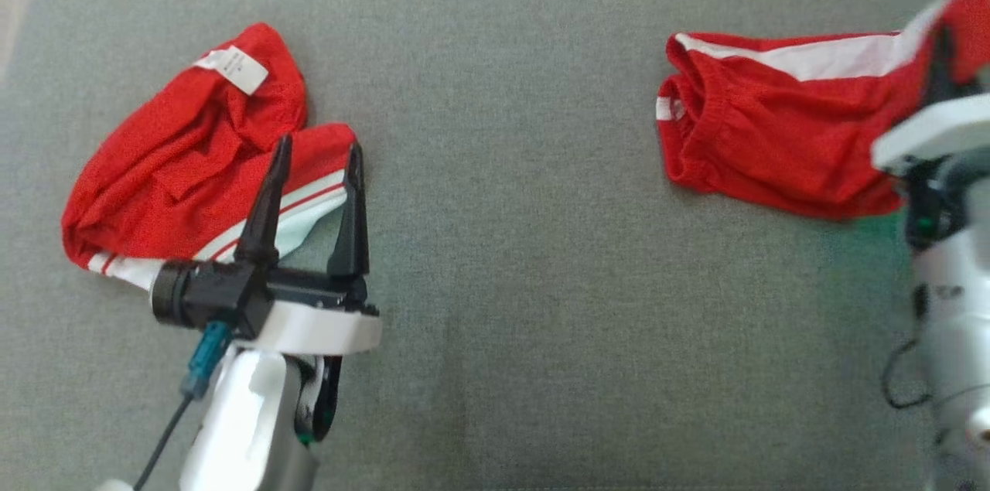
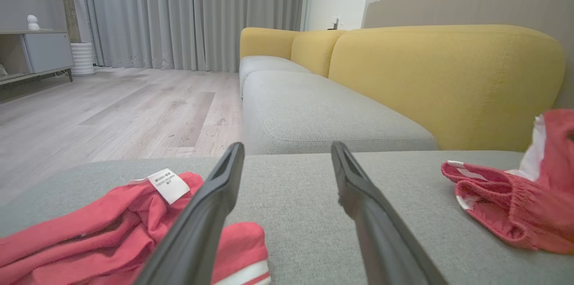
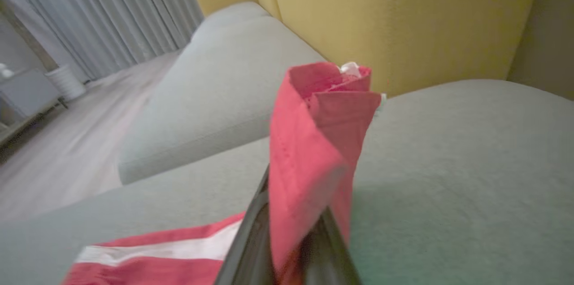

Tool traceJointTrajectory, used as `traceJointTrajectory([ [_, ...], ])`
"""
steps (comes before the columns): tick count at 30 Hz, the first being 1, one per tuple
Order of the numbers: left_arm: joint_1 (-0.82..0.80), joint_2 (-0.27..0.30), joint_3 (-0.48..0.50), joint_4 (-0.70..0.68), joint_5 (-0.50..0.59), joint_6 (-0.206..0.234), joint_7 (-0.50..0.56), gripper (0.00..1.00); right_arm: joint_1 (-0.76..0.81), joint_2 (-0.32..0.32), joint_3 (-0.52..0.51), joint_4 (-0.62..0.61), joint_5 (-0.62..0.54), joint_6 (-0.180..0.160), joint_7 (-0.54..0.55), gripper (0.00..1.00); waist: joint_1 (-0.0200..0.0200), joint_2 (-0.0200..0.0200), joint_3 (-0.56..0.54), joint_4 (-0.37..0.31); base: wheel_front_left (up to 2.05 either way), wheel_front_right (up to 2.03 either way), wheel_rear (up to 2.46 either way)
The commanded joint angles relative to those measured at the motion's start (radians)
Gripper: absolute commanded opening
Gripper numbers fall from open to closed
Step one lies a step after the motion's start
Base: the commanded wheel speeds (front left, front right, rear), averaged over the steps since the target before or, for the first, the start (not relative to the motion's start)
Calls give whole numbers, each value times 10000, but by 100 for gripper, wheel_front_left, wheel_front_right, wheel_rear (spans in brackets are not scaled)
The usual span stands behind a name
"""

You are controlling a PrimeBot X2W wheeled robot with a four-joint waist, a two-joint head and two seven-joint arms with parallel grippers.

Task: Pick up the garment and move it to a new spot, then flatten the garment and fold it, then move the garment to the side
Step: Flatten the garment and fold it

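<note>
Head view: a grey woven-fabric sofa cushion (image 1: 503, 243) carries two garments. At 9 o'clock lies a crumpled red knit garment with white-and-red trim (image 1: 178, 166), a white rectangular label (image 1: 232, 68) showing on its far side. The left end effector (image 1: 319, 144) stands over this garment's 3 o'clock edge with its two dark fingers spread; one finger crosses the red cloth, the other sits at the cloth's border. Whether either finger touches the fabric cannot be told. At 2 o'clock, well apart from the first garment, are red fabric shorts with a gathered waistband and a white side stripe (image 1: 773, 143). Their waistband end rests on the cushion, while the 3 o'clock end rises to the right end effector (image 1: 940, 66).

Left wrist view: the spread left end effector (image 2: 287, 148) points across the cushion (image 2: 296, 195) toward a yellow upholstered backrest (image 2: 448, 83). The crumpled garment (image 2: 89, 240) and its label (image 2: 169, 185) lie at 8 o'clock, the shorts (image 2: 506, 208) at 4 o'clock.

Right wrist view: the right end effector (image 3: 291, 231) pinches a fold of the shorts (image 3: 309, 141), which stands upright between its fingers above the cushion (image 3: 448, 164); the white stripe (image 3: 170, 247) trails at 7 o'clock.
</note>
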Motion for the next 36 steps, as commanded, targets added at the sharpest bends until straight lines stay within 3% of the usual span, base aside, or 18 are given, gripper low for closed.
traceJointTrajectory([
  [1,5,39,433,-254,74,-4,-49,100,-126,205,464,-539,281,-7,-135,0,1,0,-210,23,0,0,0],
  [6,194,31,434,-250,47,20,-49,100,167,825,1717,-1335,1208,-7,-102,0,1,0,-538,191,0,0,0],
  [12,432,25,457,-274,-22,70,-49,100,755,1062,3312,-1667,1729,-7,165,0,1,0,-765,469,0,0,0],
  [16,553,23,496,-248,-32,69,-49,100,1040,893,4407,-1550,1501,-7,141,0,1,0,-844,553,0,0,0],
  [21,664,19,477,-237,-92,105,-49,100,1118,618,5703,-919,398,-7,-36,0,1,0,-910,520,0,0,0],
  [22,675,19,463,-230,-104,108,-49,100,1124,610,5899,-773,138,-7,-121,95,1,0,-929,490,0,0,0],
  [23,676,18,454,-224,-110,111,-49,100,1130,658,5975,-635,-2,-7,-220,100,1,0,-946,450,0,0,0],
  [27,628,18,479,-229,-81,115,-49,100,1116,862,5758,-285,-505,-7,-719,100,1,0,-1044,186,0,0,0],
  [32,585,31,547,-317,-18,96,-49,100,1365,1199,4633,-579,-576,-7,-1061,100,1,0,-1208,-298,0,0,0],
  [36,592,30,575,-367,15,68,-49,100,1854,1387,3370,-1547,-626,-7,-1109,100,1,0,-1366,-705,0,0,0],
])
